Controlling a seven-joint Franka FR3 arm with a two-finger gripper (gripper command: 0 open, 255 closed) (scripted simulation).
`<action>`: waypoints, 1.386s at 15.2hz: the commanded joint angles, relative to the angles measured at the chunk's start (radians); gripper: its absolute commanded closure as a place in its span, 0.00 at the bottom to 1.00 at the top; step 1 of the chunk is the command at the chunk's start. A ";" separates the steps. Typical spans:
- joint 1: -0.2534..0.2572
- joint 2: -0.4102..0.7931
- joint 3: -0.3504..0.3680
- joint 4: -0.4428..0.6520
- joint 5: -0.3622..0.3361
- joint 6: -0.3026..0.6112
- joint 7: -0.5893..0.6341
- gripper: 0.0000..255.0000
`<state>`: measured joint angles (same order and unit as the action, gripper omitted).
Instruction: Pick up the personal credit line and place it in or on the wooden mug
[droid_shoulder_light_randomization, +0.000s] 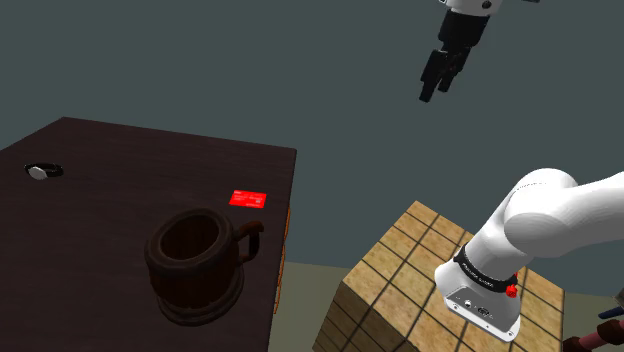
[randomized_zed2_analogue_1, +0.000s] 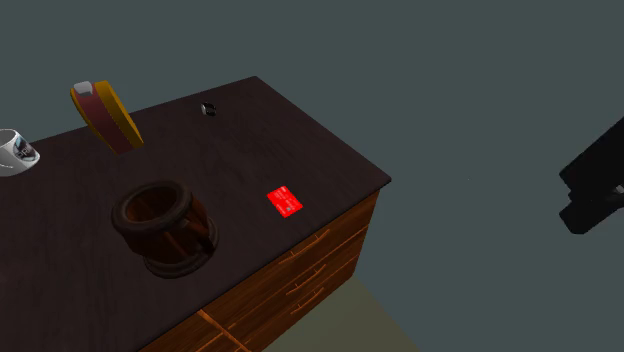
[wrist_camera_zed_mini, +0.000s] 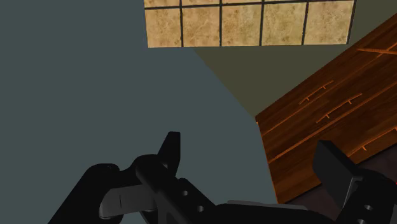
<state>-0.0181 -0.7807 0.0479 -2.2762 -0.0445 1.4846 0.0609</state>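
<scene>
A small red card (droid_shoulder_light_randomization: 247, 198) lies flat on the dark tabletop (droid_shoulder_light_randomization: 120, 180) near its edge; in the second exterior view the red card (randomized_zed2_analogue_1: 285, 201) sits close to the table's right edge. The dark wooden mug (droid_shoulder_light_randomization: 197, 262) stands upright beside it with its handle toward the card; the mug (randomized_zed2_analogue_1: 162, 225) shows its open mouth. My black gripper (droid_shoulder_light_randomization: 437, 82) hangs high in the air, off to the right of the table and far from the card. In the wrist view its fingers (wrist_camera_zed_mini: 170, 150) stand apart with nothing between them, and the gripper (wrist_camera_zed_mini: 251, 159) is open.
A small dark and white object (droid_shoulder_light_randomization: 43, 172) lies at the table's far corner. A yellow and red upright thing (randomized_zed2_analogue_1: 105, 115) and a white object (randomized_zed2_analogue_1: 15, 151) stand on the far side. The table has wooden drawer fronts (randomized_zed2_analogue_1: 310, 270). My stand (droid_shoulder_light_randomization: 420, 290) is tiled wood.
</scene>
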 joint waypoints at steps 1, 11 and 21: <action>0.000 0.000 0.000 0.000 0.000 0.000 0.000 0.00; 0.102 0.081 0.033 -0.212 0.084 0.443 -0.072 0.00; 0.214 0.308 0.078 -0.286 0.167 0.895 -0.169 0.00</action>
<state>0.1833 -0.4941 0.1221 -2.5538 0.1132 2.3310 -0.0964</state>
